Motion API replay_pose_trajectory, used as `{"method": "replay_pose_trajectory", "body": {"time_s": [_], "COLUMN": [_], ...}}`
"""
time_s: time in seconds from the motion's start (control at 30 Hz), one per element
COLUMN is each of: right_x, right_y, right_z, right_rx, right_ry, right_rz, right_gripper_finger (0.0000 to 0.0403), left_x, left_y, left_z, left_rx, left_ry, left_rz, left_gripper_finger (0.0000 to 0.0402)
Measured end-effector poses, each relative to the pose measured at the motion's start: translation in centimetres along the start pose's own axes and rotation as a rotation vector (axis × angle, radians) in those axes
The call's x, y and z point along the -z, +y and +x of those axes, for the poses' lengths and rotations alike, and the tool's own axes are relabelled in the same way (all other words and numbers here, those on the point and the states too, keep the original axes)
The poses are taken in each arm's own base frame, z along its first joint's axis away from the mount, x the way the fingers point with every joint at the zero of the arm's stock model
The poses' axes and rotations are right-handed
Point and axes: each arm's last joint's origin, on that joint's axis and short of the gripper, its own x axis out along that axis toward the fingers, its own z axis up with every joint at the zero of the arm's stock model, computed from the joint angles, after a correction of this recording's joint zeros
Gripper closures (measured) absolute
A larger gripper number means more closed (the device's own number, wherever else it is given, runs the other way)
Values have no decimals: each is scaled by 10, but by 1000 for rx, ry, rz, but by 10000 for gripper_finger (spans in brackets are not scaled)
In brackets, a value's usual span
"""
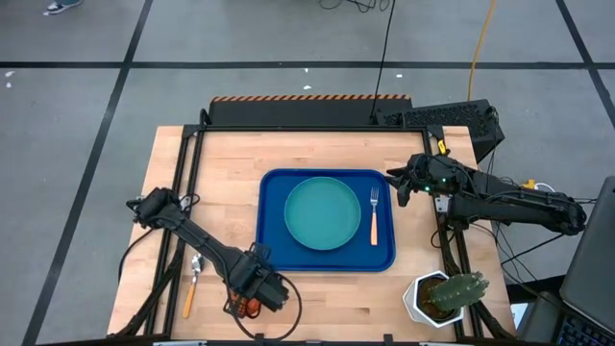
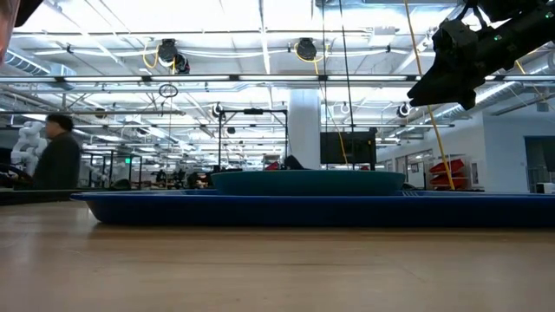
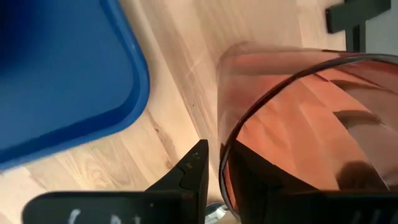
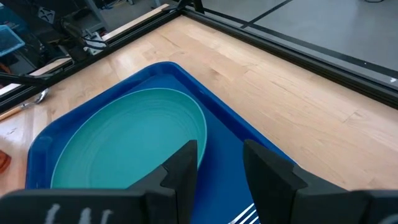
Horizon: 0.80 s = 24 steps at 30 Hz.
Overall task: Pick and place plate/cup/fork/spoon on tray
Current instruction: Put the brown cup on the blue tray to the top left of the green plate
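Observation:
The blue tray (image 1: 267, 252) lies mid-table with the teal plate (image 1: 323, 213) and the orange-handled fork (image 1: 374, 213) on it. The amber cup (image 3: 298, 124) stands off the tray's near left corner (image 3: 134, 93), by the table's near edge. My left gripper (image 3: 219, 155) points down over the cup's rim, open. One finger is outside the wall and the other shows through it from inside. The spoon (image 1: 192, 284) lies flat on the table left of that arm. My right gripper (image 4: 221, 152) hangs open and empty above the tray's far right corner. My left gripper straddles the cup's rim (image 3: 222, 163) on the side toward the tray, coming from above. A narrow gap shows between the outer finger (image 3: 194, 175) and the rim. Whether the inner finger touches the wall, I cannot tell.
A white pot with a cactus (image 1: 445, 296) stands at the table's near right corner. Black frame rails (image 1: 192, 183) run along the table's left and far sides. Bare wood lies between tray and near edge. A person (image 2: 56, 156) stands far off in the room.

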Motion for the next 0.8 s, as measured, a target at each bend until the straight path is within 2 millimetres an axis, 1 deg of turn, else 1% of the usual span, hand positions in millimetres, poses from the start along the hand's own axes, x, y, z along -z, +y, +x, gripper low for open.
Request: {"method": "replay_pose_trajectory", "body": {"time_s": [0.1,0.13,0.23,0.27,0.57,0.8], "right_x": [0,0,0,0,0,0], "right_y": [0,0,0,0,0,0], "right_z": [0,0,0,0,0,0], "right_rx": [0,0,0,0,0,1], "right_ry": [0,0,0,0,-1,-1], "right_rz": [-2,-3,-4,-4,-23,-30], "right_gripper_finger": [282,282,282,282,282,282], "left_x": [-1,-1,-2,-2,-4,0], "left_y": [4,5,8,9,24,37], "left_z": [0,0,-1,-1,-2,-4], "left_rx": [7,13,28,33,56,74], "left_ry": [3,5,8,9,22,92], "left_rz": [-74,-83,-106,-115,-261,-390], "left_gripper_finger": [343,349,387,390,394,394]}}
